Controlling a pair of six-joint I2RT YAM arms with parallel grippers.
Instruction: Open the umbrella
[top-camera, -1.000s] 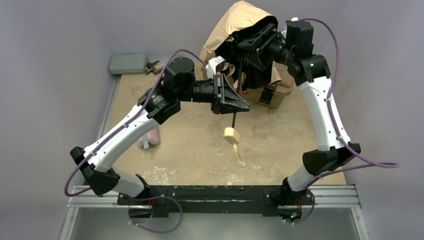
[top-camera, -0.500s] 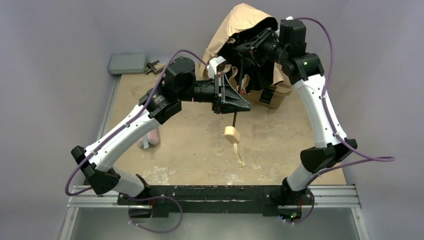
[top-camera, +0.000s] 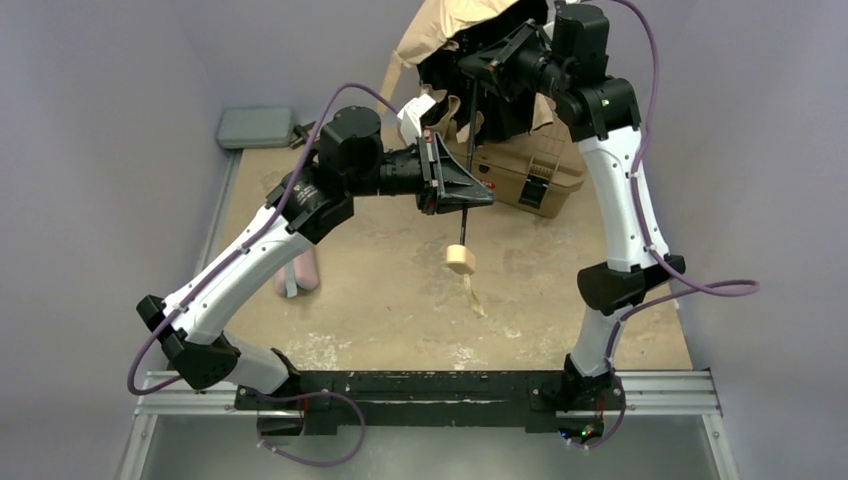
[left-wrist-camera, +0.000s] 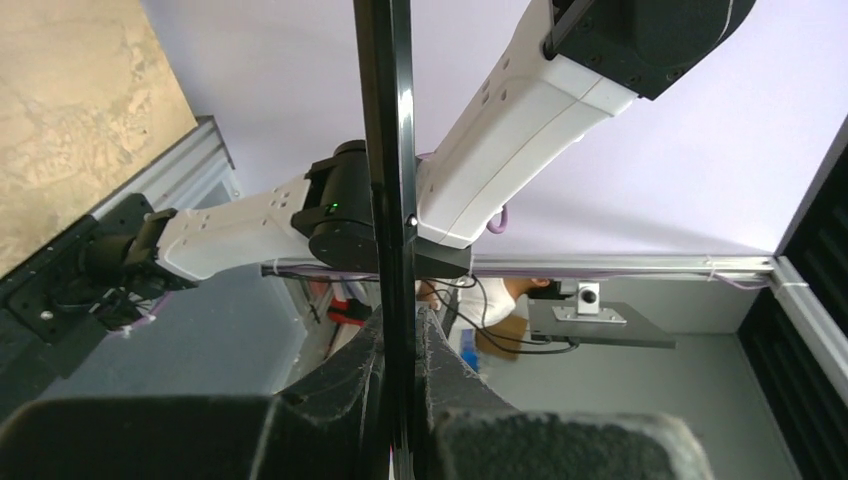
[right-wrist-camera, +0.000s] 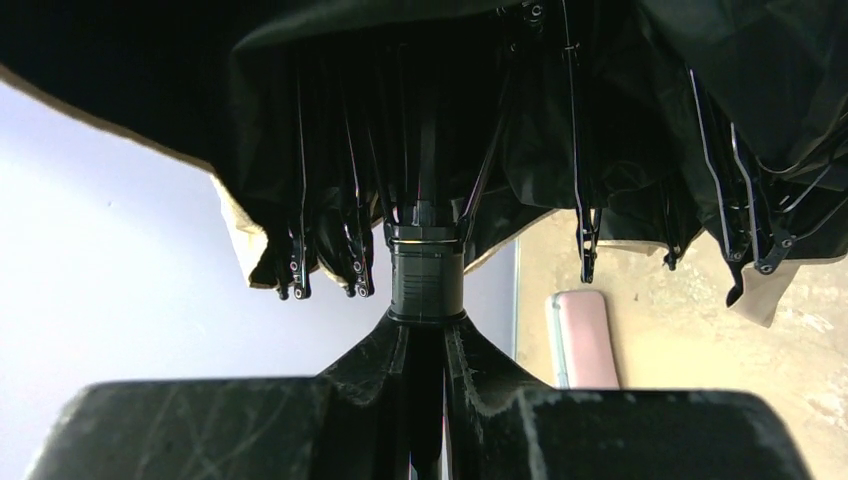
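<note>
The umbrella is held about level over the table's far side. Its beige canopy (top-camera: 445, 25) is half folded at the top edge, and the cream knob handle (top-camera: 460, 258) sticks out above the table. My left gripper (top-camera: 476, 198) is shut on the thin black shaft (left-wrist-camera: 390, 150) just beside the handle, its jaws pressed to both sides of it (left-wrist-camera: 400, 325). My right gripper (top-camera: 470, 72) is shut on the shaft directly beside the black runner (right-wrist-camera: 425, 275). Black ribs (right-wrist-camera: 355, 270) and dark lining hang loosely around the runner.
A tan toolbox (top-camera: 525, 175) stands at the back right, below the canopy. A pink pouch (top-camera: 303, 270) lies at the left, partly under my left arm, and shows again in the right wrist view (right-wrist-camera: 585, 340). A grey pad (top-camera: 255, 127) sits in the back left corner. Walls close in at the left, back and right.
My right gripper has shut on the shaft beside the runner. My right arm has carried the canopy up and toward the far wall, uncovering the toolbox.
</note>
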